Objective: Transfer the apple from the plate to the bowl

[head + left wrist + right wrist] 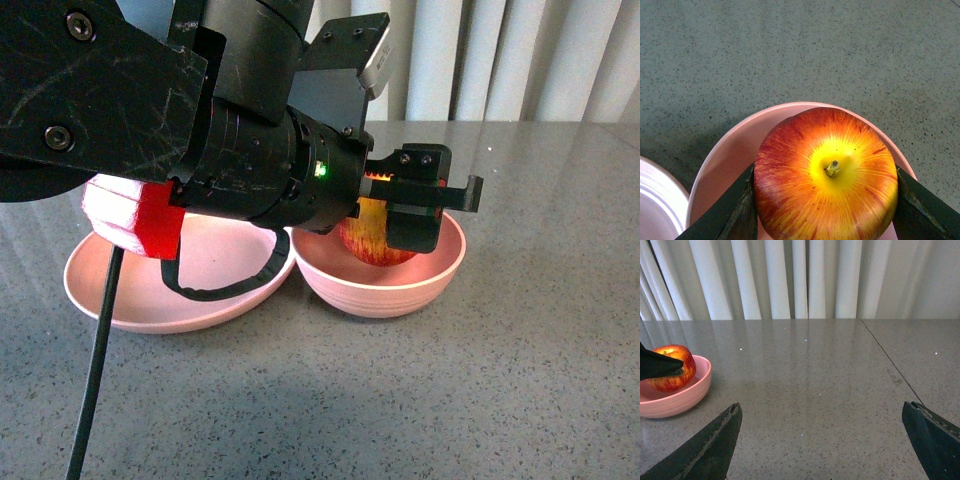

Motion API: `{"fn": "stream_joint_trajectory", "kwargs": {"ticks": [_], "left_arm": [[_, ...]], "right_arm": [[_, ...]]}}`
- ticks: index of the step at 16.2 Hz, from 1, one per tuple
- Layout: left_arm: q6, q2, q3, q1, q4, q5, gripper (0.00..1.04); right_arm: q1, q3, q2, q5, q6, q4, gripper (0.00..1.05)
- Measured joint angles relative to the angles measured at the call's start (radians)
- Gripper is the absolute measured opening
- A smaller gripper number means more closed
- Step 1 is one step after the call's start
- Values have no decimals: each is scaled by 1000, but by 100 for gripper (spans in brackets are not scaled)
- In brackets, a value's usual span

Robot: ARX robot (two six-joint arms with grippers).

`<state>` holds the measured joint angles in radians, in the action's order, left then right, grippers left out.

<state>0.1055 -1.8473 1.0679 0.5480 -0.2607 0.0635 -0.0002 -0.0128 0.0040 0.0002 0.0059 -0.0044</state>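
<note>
The red and yellow apple (368,238) hangs low inside the deep pink bowl (385,290), with my left gripper (400,215) shut on its sides. Whether it touches the bowl's bottom I cannot tell. In the left wrist view the apple (825,172) fills the gap between the dark fingers (730,215), stem dimple facing the camera, with the bowl's rim (725,155) behind it. The wide pink plate (130,290) lies just left of the bowl, bare, partly behind my arm. My right gripper (822,440) is open over the table, well off to the side of the bowl (680,400).
The grey speckled table (500,380) stretches to the right and front of the dishes. A black cable (95,370) hangs from my left arm in front of the plate. White curtains (800,280) close off the back. A thin seam (890,365) crosses the tabletop.
</note>
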Motion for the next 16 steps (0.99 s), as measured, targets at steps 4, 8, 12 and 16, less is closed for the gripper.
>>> {"fn": "stream_joint_trajectory", "kwargs": {"ticks": [4,8,12,16], "left_arm": [[3,-16,4,0,6,16,89],[4,-9,11,-8,1,18,98],[13,91,-3,-13,-29,6,98],[27,260,-60,-19,-83,-22,98]], "right_arm": [[0,0,0,0,0,0,98],[0,0,0,0,0,0,98],[0,0,0,0,0,0,98],[0,0,0,0,0,0,98]]}}
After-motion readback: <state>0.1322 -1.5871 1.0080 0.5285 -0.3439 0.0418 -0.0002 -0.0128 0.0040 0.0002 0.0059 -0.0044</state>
